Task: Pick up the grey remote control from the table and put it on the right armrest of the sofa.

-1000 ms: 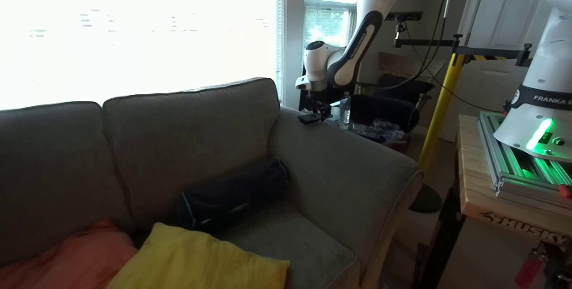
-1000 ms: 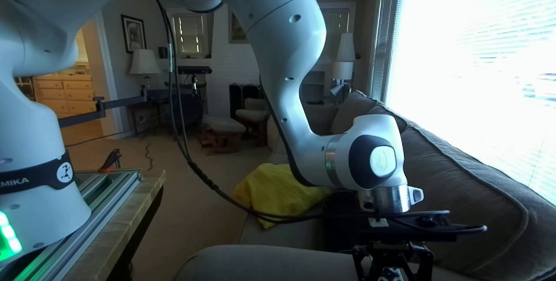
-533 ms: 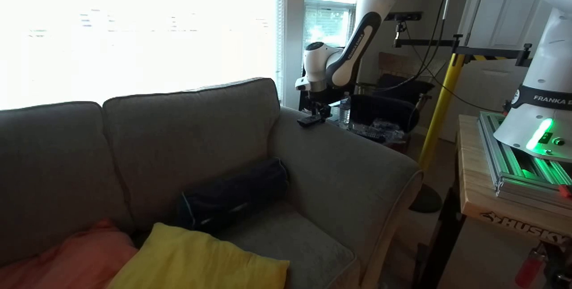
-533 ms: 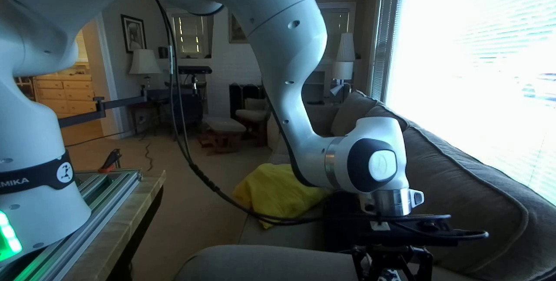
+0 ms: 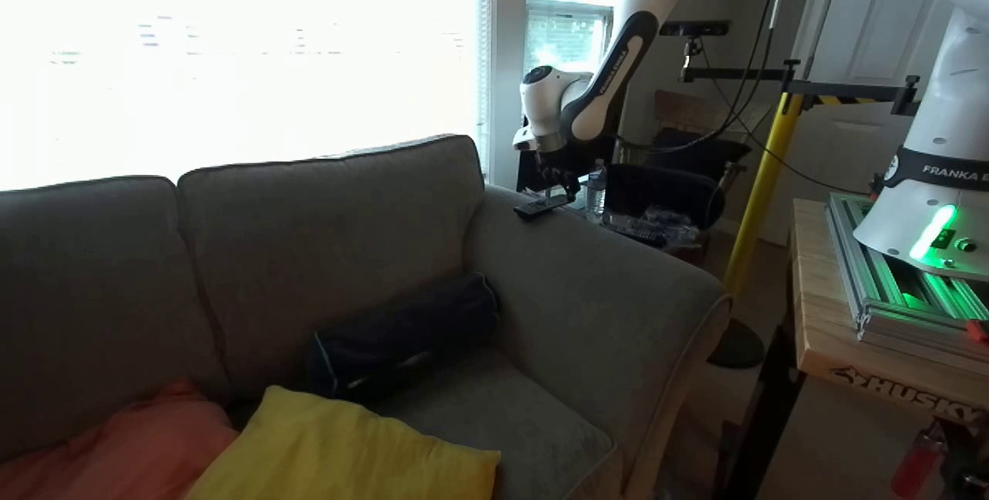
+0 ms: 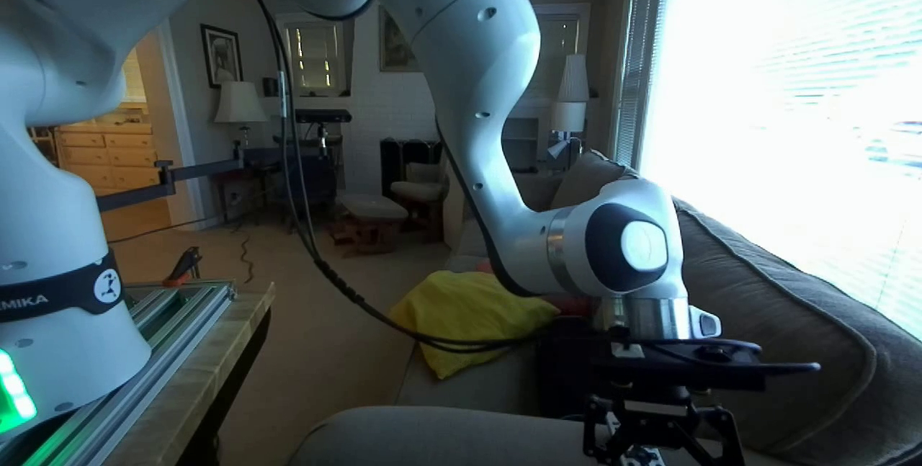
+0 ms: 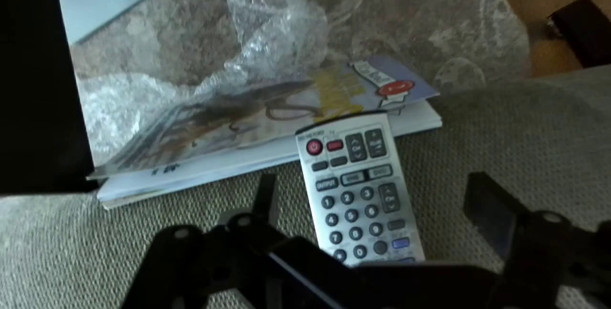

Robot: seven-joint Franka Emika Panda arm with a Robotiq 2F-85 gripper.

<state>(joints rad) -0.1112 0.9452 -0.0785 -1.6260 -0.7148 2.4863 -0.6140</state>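
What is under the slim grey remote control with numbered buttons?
The remote control appears to rest on the padded grey fabric armrest, visible either side. In the wrist view its top end hides part of an illustrated paper booklet; contact is unclear. What lies directly beneath is covered.

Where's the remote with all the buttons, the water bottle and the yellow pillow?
Grey remote control (image 7: 358, 187), in the wrist view: middle of its button face.
Water bottle (image 5: 596, 195), in an exterior view: its clear side.
Yellow pillow (image 5: 351, 446), in both exterior views: its broad face.
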